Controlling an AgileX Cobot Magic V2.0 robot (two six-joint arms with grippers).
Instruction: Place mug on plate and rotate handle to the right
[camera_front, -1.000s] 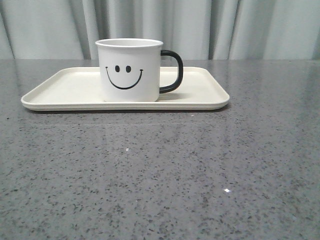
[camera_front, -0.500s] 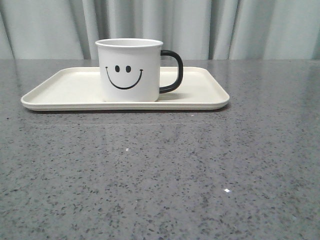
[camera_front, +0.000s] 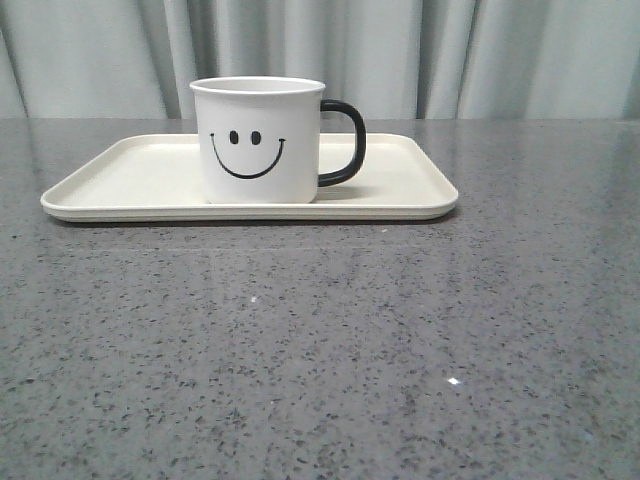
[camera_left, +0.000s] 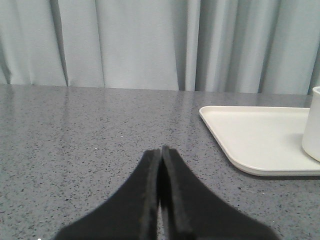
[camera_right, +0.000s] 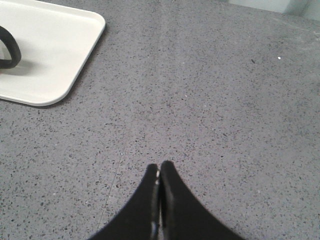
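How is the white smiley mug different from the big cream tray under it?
The white straight-sided mug stands tall; the cream rectangular tray lies flat and low. The mug has a black smiley and a black loop handle pointing right; the tray is plain. The tray is much wider. Both are pale and sit on the grey speckled table.

Grey speckled table (camera_front: 330, 340) w/ pale curtains (camera_front: 400, 55) behind.

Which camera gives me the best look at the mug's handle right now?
The front view: the whole handle shows on the mug, pointing right. The right wrist view catches only a cropped arc of it; the left wrist view shows just the mug's edge, no handle.
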